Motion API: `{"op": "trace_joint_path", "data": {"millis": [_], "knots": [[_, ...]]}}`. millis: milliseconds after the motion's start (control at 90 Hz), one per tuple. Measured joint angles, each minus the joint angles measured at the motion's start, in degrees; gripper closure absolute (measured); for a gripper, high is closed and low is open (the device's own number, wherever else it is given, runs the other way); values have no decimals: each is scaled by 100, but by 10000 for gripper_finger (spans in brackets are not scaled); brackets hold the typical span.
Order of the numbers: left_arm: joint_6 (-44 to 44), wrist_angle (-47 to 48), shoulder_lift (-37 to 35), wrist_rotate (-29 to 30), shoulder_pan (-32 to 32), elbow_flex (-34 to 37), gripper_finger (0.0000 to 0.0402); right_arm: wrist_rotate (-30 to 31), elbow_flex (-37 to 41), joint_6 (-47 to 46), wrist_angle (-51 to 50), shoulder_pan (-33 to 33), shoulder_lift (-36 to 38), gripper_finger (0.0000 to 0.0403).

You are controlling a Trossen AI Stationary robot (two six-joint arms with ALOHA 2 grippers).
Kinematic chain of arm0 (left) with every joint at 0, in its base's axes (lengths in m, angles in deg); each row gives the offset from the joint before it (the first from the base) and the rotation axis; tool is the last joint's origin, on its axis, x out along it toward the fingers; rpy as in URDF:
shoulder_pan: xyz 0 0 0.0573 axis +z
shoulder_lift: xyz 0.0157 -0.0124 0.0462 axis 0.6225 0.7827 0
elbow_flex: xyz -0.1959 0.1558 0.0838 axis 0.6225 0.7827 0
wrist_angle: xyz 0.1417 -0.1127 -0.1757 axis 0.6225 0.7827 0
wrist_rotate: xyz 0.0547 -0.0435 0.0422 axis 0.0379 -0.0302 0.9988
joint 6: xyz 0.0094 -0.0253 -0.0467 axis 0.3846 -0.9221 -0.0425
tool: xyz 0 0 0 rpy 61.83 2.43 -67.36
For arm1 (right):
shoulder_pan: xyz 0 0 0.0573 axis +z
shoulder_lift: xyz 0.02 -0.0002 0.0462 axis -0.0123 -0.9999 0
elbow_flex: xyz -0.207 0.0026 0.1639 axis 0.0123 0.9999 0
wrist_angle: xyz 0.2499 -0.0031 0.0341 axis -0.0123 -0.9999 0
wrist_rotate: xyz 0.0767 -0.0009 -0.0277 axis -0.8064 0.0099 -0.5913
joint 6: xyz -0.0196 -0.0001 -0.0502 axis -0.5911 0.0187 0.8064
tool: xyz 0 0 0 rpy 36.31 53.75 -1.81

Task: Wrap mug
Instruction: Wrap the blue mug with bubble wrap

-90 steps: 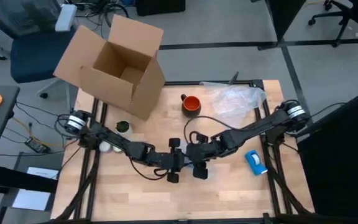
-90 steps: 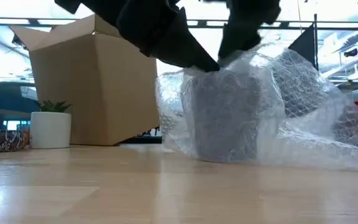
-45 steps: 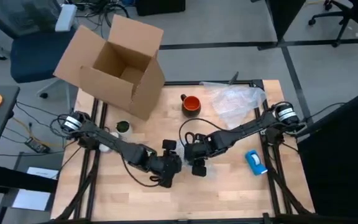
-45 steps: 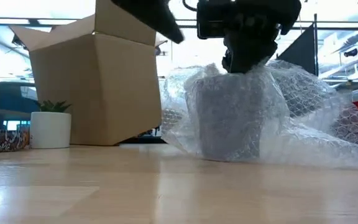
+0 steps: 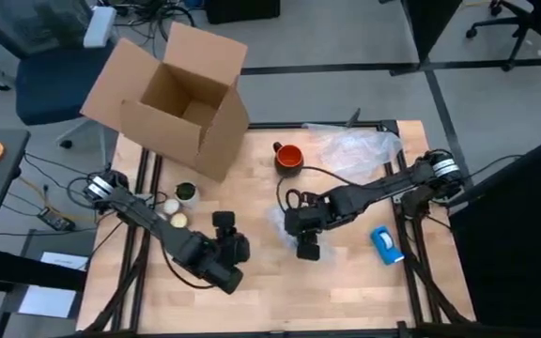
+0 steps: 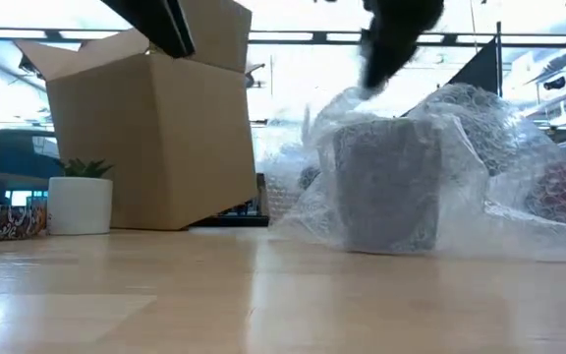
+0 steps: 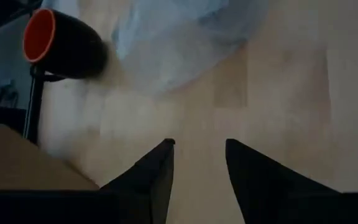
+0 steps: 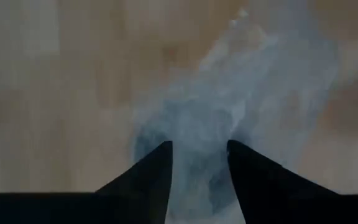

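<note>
High view: mug (image 5: pixel 289 157) standing bare near the far edge of the worktop (image 5: pixel 346 282), beside a loose heap of bubble wrap (image 5: pixel 355 148), so not wrapped yet. Right gripper (image 5: pixel 305 246) low over a small wrapped bundle (image 5: pixel 283 221) near the middle, probably pressing or tending the wrap. Left gripper (image 5: pixel 225 235) well apart to the left of it, near a box (image 5: pixel 172 99) and two small pots (image 5: pixel 180 207).

Low view: a grey cup-shaped object (image 6: pixel 385 187) upright inside wrap, dark arm above it; box and a white plant pot (image 6: pixel 80 204) behind.

Left wrist view: fingers (image 7: pixel 160 168) parted with nothing between, so released; mug standing ahead, orange inside (image 7: pixel 39 35) turned toward the camera, wrap close beside it.

Right wrist view: fingers (image 8: pixel 154 171) parted, pointing down on the bundle, wrap showing in the gap; cannot tell whether anything is pinched, seems only hovering to keep the wrap in place
</note>
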Motion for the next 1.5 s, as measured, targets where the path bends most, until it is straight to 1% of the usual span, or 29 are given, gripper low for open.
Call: {"op": "trace_joint_path", "data": {"millis": [100,244,389,422,467,600,800,844,978,1111,1178,1300,1367,1422,1500], "knots": [[-23,12,-11,56,-23,0,273,-2,96,153,287,-36,-66,273],[-25,-71,-11,190,-39,0,273,-86,292,100,239,-107,-209,273],[-26,-550,-11,918,-17,115,273,-197,478,-19,143,-158,-261,273],[-27,-739,-11,1042,4,170,273,-205,519,-24,180,-163,-272,273],[16,-994,-11,1054,65,264,273,-206,586,-24,164,-172,-274,273],[426,-1922,-6,880,305,628,273,-245,676,-25,169,-239,-333,273],[1361,-3950,24,696,732,1366,273,-245,754,126,423,-311,-467,273],[1508,-4317,22,541,808,1505,273,-242,753,134,427,-312,-492,273],[1618,-5011,22,-7,944,1842,273,-273,753,173,451,-312,-585,273],[1785,-6202,42,-441,1039,2228,273,-423,755,188,483,-314,-615,273],[1924,-6496,62,-556,1063,2355,273,-443,756,186,523,-314,-615,273],[1955,-7083,110,-581,1134,2491,273,-509,760,188,552,-316,-615,273],[1956,-7480,222,-581,1204,2511,273,-527,760,191,565,-320,-615,273],[1975,-7599,326,-602,1277,2516,273,-538,760,197,589,-325,-614,273],[2087,-7776,513,-849,1379,2525,273,-539,762,191,609,-323,-589,273]]}}
